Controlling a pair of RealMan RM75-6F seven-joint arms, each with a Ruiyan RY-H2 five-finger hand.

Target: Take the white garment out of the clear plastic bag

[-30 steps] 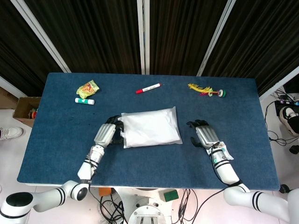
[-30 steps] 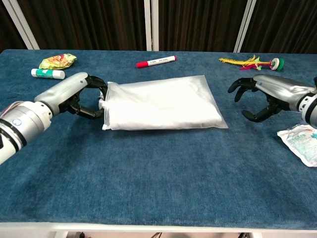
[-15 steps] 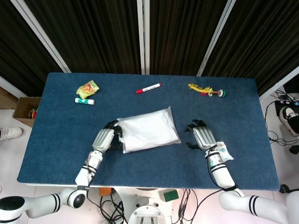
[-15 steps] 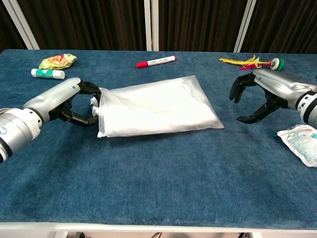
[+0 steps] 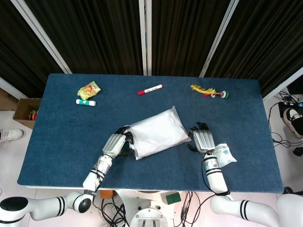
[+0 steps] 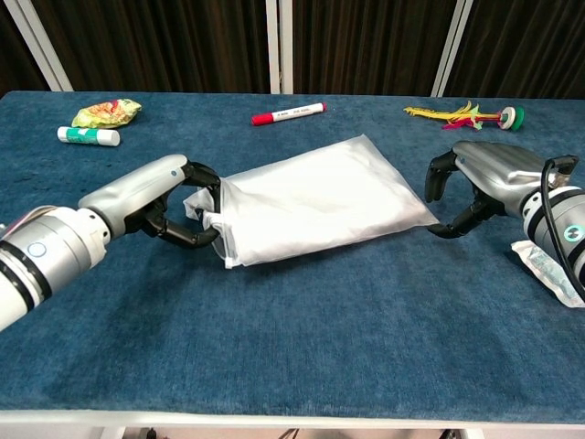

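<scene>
The clear bag [image 6: 320, 197] with the white garment [image 5: 158, 133] inside lies near the middle of the blue bench [image 5: 57, 151], skewed so its long axis runs from about eight o'clock to two o'clock in the head view. The garment looks fully inside, nothing drawn out yet.

At the eight o'clock end, the left hand [image 6: 169, 206] has its fingers [image 6: 196, 240] curled around the bunched edge of the bag, where the plastic gathers into a small white tuft. That looks like the mouth, and holding it there makes sense: it pins the bag and keeps the opening within reach.

Over at three o'clock, the right hand [image 6: 475, 183] sits just beside the far end of the bag, fingers arched and spread, tips down at the bench, holding nothing. It reads as bracing or getting ready to trap the closed end, so the bag cannot slide when the garment is pulled. Whether a fingertip actually touches the plastic, I cannot tell.

Away from the action: a red marker [image 5: 150, 89] at twelve o'clock, a glue stick [image 5: 85, 102] and a crumpled wrapper [image 5: 88, 89] at ten, a feathered toy [image 5: 208, 91] at one, and a small sealed packet [image 5: 221, 155] by the right wrist.
</scene>
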